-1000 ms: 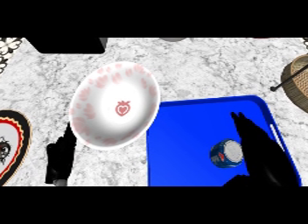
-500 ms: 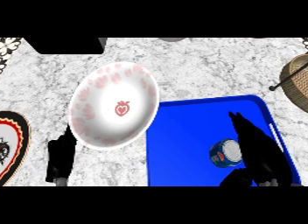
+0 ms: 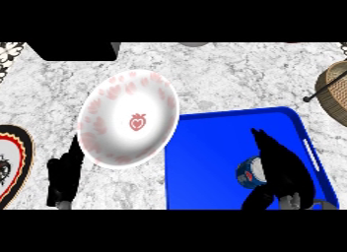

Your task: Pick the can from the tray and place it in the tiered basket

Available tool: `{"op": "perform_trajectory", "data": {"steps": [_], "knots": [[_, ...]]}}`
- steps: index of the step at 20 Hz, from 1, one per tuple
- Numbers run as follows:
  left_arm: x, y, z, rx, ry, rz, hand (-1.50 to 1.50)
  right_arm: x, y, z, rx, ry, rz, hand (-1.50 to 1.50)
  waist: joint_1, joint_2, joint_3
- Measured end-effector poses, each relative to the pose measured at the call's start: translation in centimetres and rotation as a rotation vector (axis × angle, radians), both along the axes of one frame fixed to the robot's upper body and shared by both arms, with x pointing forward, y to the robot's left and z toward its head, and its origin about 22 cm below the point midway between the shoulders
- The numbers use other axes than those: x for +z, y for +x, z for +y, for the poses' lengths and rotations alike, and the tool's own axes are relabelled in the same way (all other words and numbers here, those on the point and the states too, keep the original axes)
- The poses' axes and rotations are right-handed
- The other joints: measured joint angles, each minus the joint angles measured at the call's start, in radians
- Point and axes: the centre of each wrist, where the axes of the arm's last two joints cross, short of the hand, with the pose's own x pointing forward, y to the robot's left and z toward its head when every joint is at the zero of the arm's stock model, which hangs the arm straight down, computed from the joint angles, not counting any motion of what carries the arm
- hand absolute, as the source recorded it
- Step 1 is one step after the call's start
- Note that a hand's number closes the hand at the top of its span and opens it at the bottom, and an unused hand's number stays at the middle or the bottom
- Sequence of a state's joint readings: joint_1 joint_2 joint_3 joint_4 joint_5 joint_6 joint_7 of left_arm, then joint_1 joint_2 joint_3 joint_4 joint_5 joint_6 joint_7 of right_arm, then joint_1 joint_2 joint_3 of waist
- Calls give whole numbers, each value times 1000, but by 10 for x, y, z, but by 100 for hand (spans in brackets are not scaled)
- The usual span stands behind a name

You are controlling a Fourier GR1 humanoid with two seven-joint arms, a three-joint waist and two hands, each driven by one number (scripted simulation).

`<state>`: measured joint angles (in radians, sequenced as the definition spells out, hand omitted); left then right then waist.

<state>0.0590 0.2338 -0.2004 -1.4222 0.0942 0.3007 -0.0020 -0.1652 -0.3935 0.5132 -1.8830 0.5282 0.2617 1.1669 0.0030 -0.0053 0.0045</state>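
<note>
Right robot hand point(image 3: 278, 165): on blue tray point(image 3: 205, 147), fingers straight, beside can point(image 3: 248, 173), not yet gripping. Left robot hand point(image 3: 63, 177): resting released on bench point(image 3: 227, 74). Advice: curl round can fully, lift clear of rim, carry to basket point(image 3: 340, 93)

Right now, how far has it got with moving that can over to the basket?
Nothing looks finished yet: the small blue-and-white can lies on the blue plastic tray. In hand: the black right hand is over the can's right side, though whether its fingers have closed on it cannot be seen. Left to do: lift the can and carry it to the brown woven tiered basket at upper right.
</note>
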Motion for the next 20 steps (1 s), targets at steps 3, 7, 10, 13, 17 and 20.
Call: {"op": "perform_trajectory", "data": {"steps": [3,7,10,13,17,20], "knots": [[-2,0,-3,2,5,-9,0,-7,5,-5,-11,2,27,-150,0,0,0],[-3,1,-7,3,12,-11,0,-17,6,-8,-19,0,56,-150,-2,0,1],[-4,0,-8,7,12,-12,0,-26,7,-9,-26,-10,66,150,-2,0,0],[-3,-2,-5,10,13,-12,0,-30,8,-10,-31,-16,60,150,-2,-3,-2],[-1,0,-6,4,10,-4,0,-34,10,-8,-17,-24,41,150,-2,-5,-5],[-2,-1,-7,6,9,-5,0,-37,11,-5,21,-66,16,150,-2,-8,-7]]}}
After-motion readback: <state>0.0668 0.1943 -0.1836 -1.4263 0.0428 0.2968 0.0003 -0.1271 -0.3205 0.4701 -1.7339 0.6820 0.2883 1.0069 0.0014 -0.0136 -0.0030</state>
